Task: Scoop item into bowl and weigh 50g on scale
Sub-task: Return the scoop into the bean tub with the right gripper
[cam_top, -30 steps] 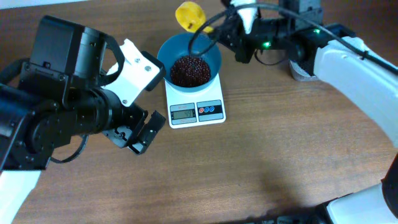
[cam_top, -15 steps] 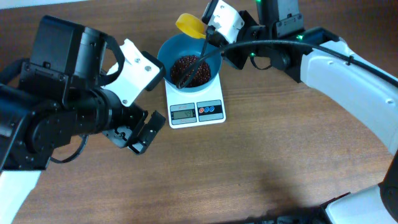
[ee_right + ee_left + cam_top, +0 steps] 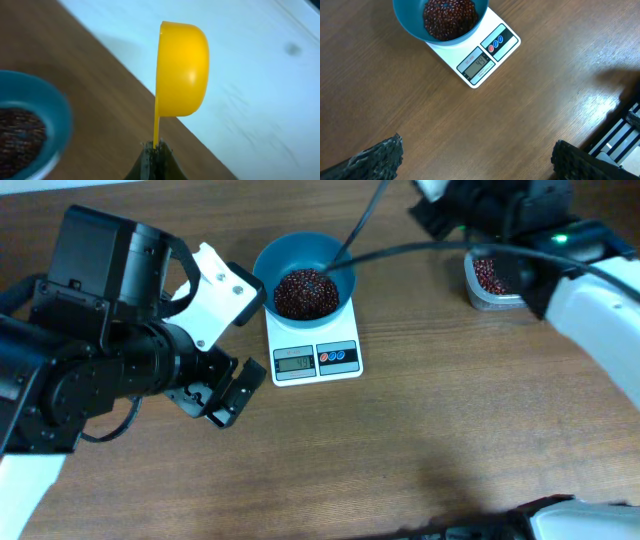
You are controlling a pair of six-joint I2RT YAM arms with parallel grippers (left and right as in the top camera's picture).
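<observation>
The teal bowl (image 3: 290, 252) stands on the white scale (image 3: 342, 358) and holds a heap of red-brown beans (image 3: 305, 293). The left wrist view shows the bowl (image 3: 409, 24), the beans (image 3: 449, 15) and the scale (image 3: 502, 37), whose display seems to read 49. My left gripper (image 3: 225, 395) is open and empty, well above the table left of the scale, and its fingertips frame bare wood (image 3: 477, 167). My right gripper (image 3: 156, 155) is shut on the handle of the yellow scoop (image 3: 182, 70), held on edge beyond the bowl (image 3: 55, 112). The scoop is out of the overhead view.
A clear tub (image 3: 490, 280) with more beans stands at the back right, partly under my right arm (image 3: 590, 310). A cable (image 3: 400, 250) runs from that arm over the bowl. The table's far edge lies just behind the scoop, with pale floor beyond it.
My right arm has swung away from the bowl toward the back right, carrying the scoop out of the overhead view and uncovering the tub. The left arm has not moved.
</observation>
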